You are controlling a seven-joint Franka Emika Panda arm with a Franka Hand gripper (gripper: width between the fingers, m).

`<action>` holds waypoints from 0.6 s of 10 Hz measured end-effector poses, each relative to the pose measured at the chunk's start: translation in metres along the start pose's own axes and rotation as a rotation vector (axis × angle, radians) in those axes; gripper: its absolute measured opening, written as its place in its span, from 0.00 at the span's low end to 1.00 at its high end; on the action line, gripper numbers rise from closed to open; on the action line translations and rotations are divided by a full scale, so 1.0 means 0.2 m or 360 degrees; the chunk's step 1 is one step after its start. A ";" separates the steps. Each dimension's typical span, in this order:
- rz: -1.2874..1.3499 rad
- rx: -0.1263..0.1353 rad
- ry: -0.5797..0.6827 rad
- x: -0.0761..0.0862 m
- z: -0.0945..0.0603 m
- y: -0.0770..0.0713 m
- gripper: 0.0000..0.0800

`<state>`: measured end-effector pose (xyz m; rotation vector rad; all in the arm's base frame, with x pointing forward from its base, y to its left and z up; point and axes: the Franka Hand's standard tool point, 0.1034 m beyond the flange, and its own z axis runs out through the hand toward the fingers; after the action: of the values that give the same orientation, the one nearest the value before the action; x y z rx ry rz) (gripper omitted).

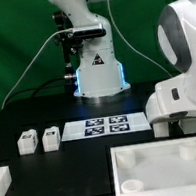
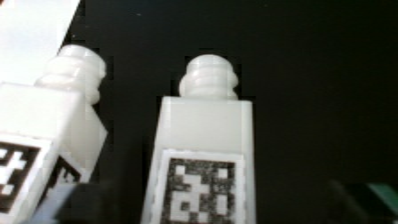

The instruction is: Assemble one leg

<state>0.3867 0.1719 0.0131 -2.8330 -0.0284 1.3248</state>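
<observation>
**A:** Leg (image 2: 205,150) first: where is it?

**B:** On the black table (image 2: 302,60), straight ahead of the wrist camera. It is a white blocky post. Its tag (image 2: 201,190) is on the face turned to the camera, and its ridged knob (image 2: 210,75) is at the far end.

**A:** And the gripper (image 2: 217,200)?

**B:** Its fingers are spread apart. One dark fingertip (image 2: 71,200) shows on one side of the leg and the other on the opposite side, so the leg sits in the gap. Both tips are blurred at the picture's edge. I think neither touches the leg, but I would not swear to it.

**A:** Anything next to it?

**B:** A second leg (image 2: 48,125) of the same shape lies just beside it, leaning a little off parallel. A thin strip of table separates the two.

**A:** What does the exterior view give?

**B:** The arm (image 1: 177,65) fills the exterior view's right and hides most of what lies under the hand. Toward the exterior view's left, a third leg (image 1: 29,142) and a fourth leg (image 1: 52,138) sit side by side, well apart from the arm. The marker board (image 1: 115,123) lies between them and the arm, in front of the robot's base (image 1: 95,76). Near the front edge is the large white tray-like piece (image 1: 161,163) with its raised rim.
</observation>
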 end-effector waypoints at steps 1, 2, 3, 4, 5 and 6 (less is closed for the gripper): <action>0.0000 0.0000 0.0000 0.00 0.00 0.00 0.41; 0.0000 0.0000 0.0000 0.00 0.00 0.00 0.41; 0.0000 0.0000 0.0000 0.00 0.00 0.00 0.36; 0.0000 0.0000 -0.0001 0.00 0.00 0.00 0.36; 0.0000 0.0000 -0.0001 0.00 0.00 0.00 0.36; 0.0000 0.0000 -0.0001 0.00 0.00 0.00 0.36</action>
<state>0.3866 0.1719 0.0131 -2.8328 -0.0284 1.3253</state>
